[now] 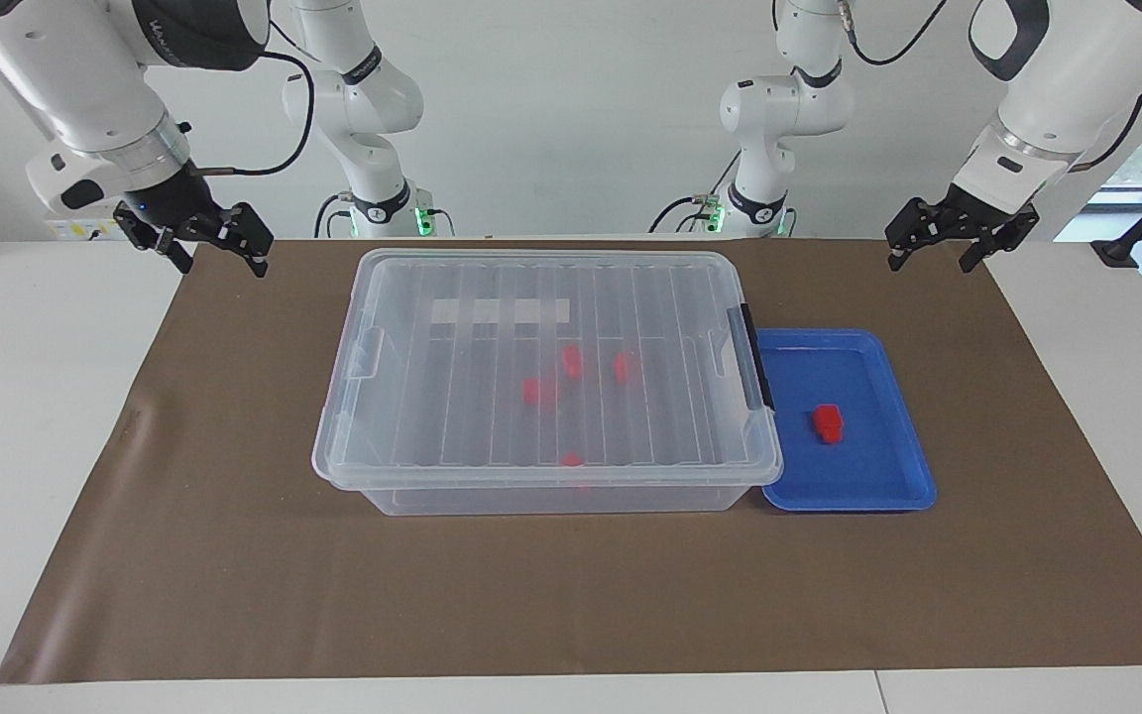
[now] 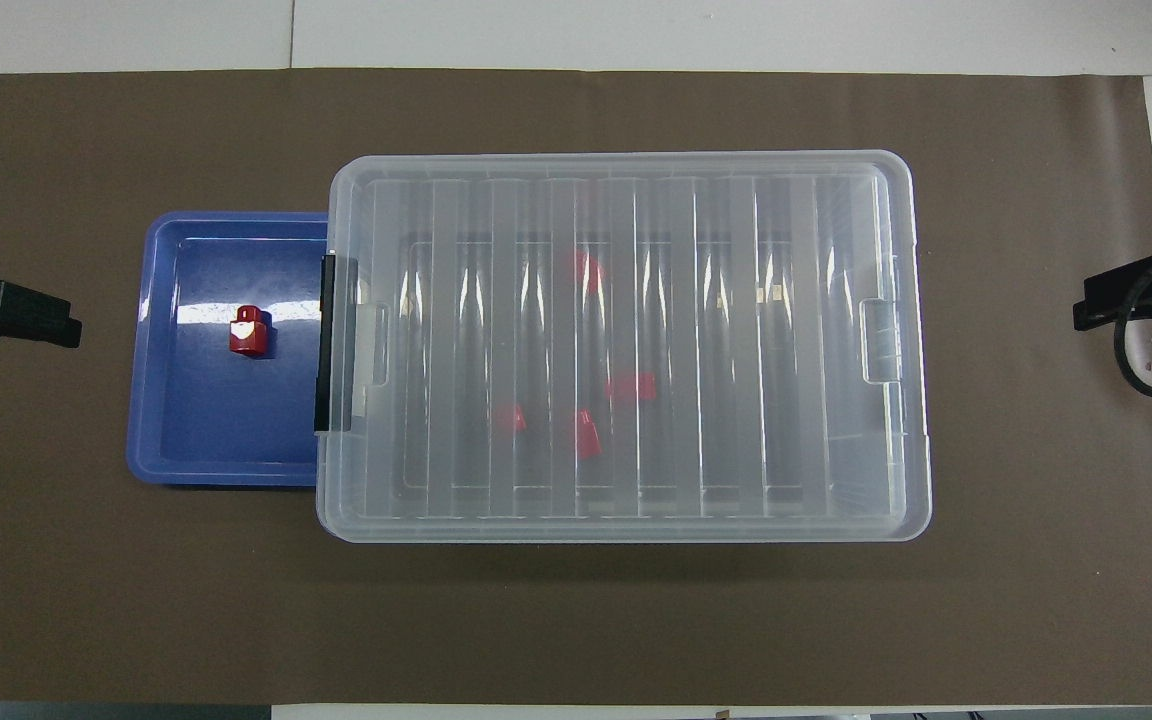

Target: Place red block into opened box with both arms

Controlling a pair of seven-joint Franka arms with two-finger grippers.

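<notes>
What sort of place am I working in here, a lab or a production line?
Most likely a robotics lab. Big white arms hang over a white table covered by a brown mat, two slimmer arms stand at the table's edge, and a lidded clear box sits beside a blue tray.

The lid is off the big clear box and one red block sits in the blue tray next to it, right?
Not quite. The lid is on the box, covering it, as the facing view shows; more red blocks show through it. The rest holds: one red block sits in the blue tray beside the box.
</notes>
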